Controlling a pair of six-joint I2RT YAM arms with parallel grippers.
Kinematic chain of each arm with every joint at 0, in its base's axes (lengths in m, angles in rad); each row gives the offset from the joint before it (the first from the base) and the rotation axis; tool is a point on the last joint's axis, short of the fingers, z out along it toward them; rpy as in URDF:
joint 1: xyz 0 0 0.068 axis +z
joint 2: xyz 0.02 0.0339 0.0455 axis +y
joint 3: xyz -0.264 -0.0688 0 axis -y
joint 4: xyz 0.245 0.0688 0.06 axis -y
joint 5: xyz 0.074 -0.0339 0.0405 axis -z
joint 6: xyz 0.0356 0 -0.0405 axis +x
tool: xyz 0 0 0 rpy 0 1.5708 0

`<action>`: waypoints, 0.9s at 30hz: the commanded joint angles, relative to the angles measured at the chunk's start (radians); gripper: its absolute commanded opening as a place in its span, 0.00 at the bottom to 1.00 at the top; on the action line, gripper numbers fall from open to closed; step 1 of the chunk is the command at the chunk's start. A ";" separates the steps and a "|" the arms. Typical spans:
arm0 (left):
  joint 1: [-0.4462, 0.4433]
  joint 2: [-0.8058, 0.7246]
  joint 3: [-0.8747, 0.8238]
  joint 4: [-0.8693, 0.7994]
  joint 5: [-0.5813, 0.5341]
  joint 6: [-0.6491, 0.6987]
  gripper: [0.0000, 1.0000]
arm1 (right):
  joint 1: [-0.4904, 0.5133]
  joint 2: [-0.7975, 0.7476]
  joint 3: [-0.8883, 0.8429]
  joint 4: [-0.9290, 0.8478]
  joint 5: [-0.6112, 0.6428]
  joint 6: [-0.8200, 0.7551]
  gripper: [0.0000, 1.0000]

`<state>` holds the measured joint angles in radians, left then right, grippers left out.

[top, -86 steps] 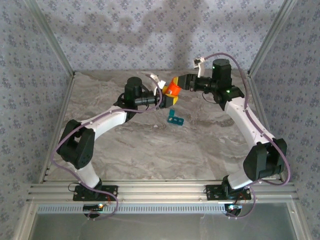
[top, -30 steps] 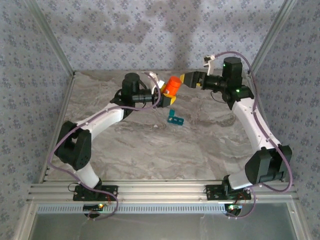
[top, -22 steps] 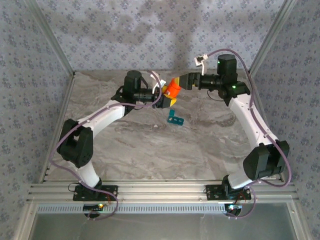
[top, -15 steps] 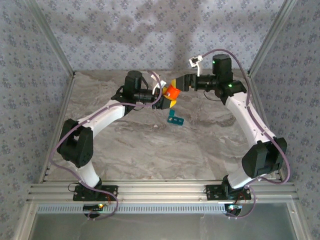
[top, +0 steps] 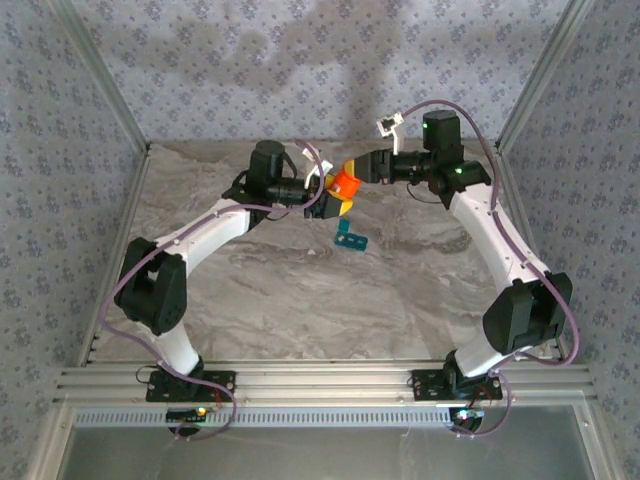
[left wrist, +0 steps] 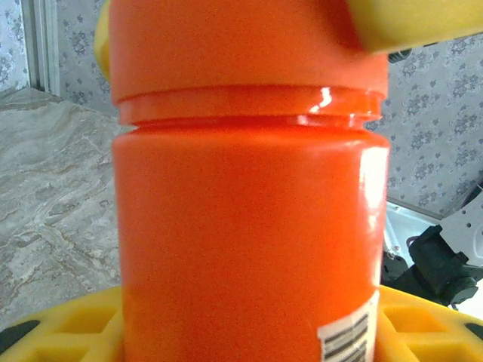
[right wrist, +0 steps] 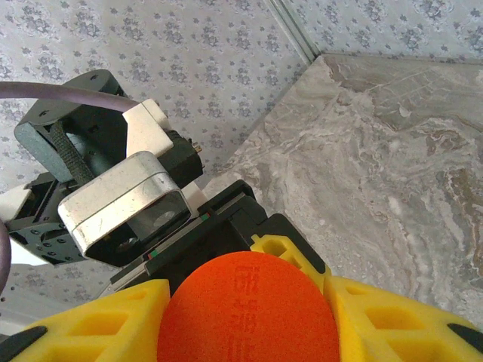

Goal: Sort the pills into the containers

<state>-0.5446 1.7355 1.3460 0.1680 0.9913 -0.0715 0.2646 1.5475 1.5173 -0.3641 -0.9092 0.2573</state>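
An orange pill bottle [top: 346, 183] is held in the air above the back middle of the table. My left gripper [top: 335, 196] is shut on its body, with yellow fingers [left wrist: 60, 332] on either side of the bottle [left wrist: 249, 226]. My right gripper [top: 361, 168] is shut on its orange cap [right wrist: 245, 309], with a yellow pad [right wrist: 90, 324] on each side. The bottle's wall hides what is inside. The teal-blue pill organiser [top: 350, 236] lies on the marble tabletop just in front of the bottle, apart from both grippers.
Patterned walls with aluminium posts [top: 115, 100] close in the grey marble table [top: 300, 300] on three sides. Both arm bases stand on the metal rail [top: 320, 380] at the near edge. The left wrist camera housing [right wrist: 121, 204] faces my right gripper closely.
A second ago my right gripper was off the cap, to the right of it. It has moved left and shut on the cap. The left gripper has kept hold of the bottle.
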 commanded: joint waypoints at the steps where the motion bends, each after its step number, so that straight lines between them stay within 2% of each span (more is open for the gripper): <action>1: 0.002 -0.011 0.028 0.015 -0.023 0.024 0.00 | 0.014 -0.019 -0.023 -0.003 0.070 0.026 0.44; 10: -0.048 -0.109 -0.091 0.123 -0.307 0.113 0.00 | 0.048 -0.037 -0.135 0.063 0.305 0.196 0.39; 16: -0.122 -0.147 -0.140 0.159 -0.454 0.195 0.00 | 0.065 -0.047 -0.216 0.159 0.382 0.349 0.39; 23: -0.187 -0.153 -0.156 0.166 -0.559 0.260 0.00 | 0.073 -0.042 -0.242 0.175 0.409 0.439 0.38; 27: -0.192 -0.148 -0.160 0.177 -0.574 0.259 0.00 | 0.078 -0.044 -0.251 0.179 0.422 0.447 0.38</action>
<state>-0.6876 1.6676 1.1728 0.1909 0.3565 0.1162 0.3321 1.4956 1.2842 -0.2024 -0.5518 0.6579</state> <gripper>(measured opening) 0.534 0.483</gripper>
